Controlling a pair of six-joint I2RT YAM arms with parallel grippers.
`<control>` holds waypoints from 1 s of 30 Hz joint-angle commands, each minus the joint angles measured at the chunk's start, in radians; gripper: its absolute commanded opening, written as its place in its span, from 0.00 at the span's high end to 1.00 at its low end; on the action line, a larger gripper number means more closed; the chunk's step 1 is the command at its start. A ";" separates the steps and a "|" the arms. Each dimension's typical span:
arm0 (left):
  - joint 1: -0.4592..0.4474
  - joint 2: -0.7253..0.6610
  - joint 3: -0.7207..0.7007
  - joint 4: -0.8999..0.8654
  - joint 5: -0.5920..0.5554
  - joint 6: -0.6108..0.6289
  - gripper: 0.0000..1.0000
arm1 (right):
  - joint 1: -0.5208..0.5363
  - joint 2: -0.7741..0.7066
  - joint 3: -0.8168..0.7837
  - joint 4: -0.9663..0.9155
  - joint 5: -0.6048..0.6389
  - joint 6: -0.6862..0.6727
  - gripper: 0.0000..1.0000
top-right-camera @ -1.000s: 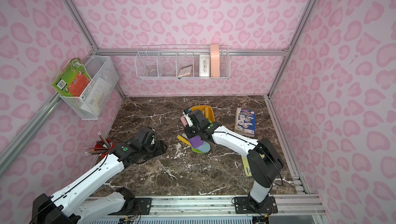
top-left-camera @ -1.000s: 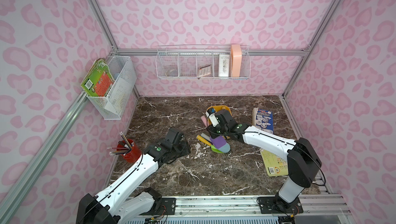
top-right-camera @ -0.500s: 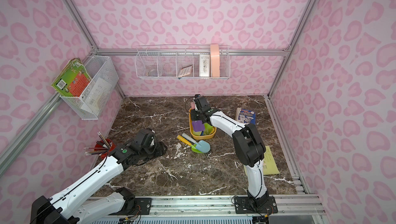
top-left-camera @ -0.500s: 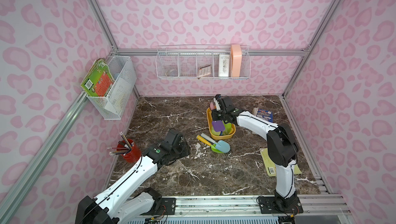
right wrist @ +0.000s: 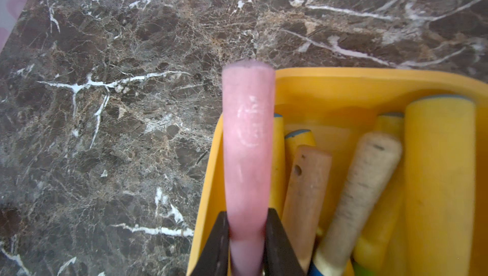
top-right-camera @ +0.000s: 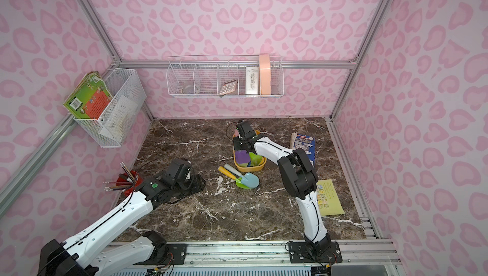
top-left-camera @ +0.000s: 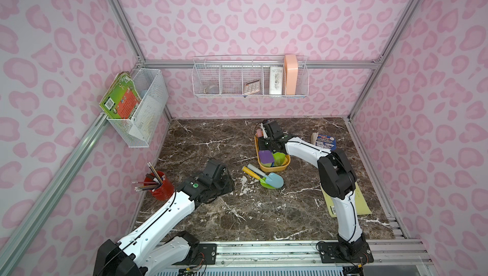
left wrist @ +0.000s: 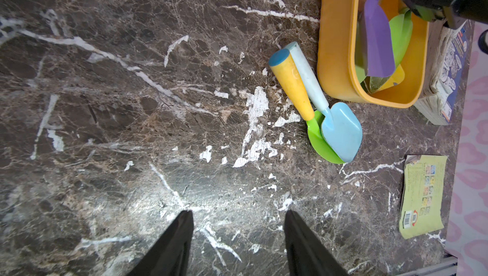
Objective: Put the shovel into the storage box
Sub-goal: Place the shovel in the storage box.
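Observation:
The storage box (top-left-camera: 274,168) (top-right-camera: 249,168) is a yellow-orange tub on the marble, holding several toy shovels. My right gripper (top-left-camera: 262,137) (right wrist: 247,224) is shut on the pink handle (right wrist: 247,142) of a shovel at the box's far end. That shovel's purple blade (top-left-camera: 265,156) (left wrist: 377,40) lies over the shovels inside the box. Two more shovels lie crossed on the table just in front of the box, one light blue (top-left-camera: 274,179) (left wrist: 340,129) and one with a green blade and yellow handle (top-left-camera: 252,173) (left wrist: 291,87). My left gripper (top-left-camera: 227,181) (left wrist: 239,212) is open over bare marble, left of them.
A red pencil cup (top-left-camera: 162,189) stands near the left wall. A blue book (top-left-camera: 324,140) lies right of the box and a yellow booklet (top-left-camera: 361,203) at the front right. White wire baskets hang on the left wall (top-left-camera: 142,108) and the back wall (top-left-camera: 250,82).
My right arm has carried the purple-bladed shovel from above the two loose shovels back to the box; its blade now lies inside. The left arm has barely moved.

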 commanded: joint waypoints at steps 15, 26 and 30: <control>0.001 0.010 0.007 -0.004 -0.012 0.004 0.40 | 0.010 -0.057 -0.026 0.018 0.027 0.008 0.56; 0.000 0.058 0.055 0.006 0.017 0.049 0.39 | 0.015 -0.255 -0.194 0.067 -0.003 -0.003 0.57; -0.002 0.083 0.078 0.019 0.041 0.069 0.38 | 0.024 -0.357 -0.303 0.093 -0.031 -0.018 0.58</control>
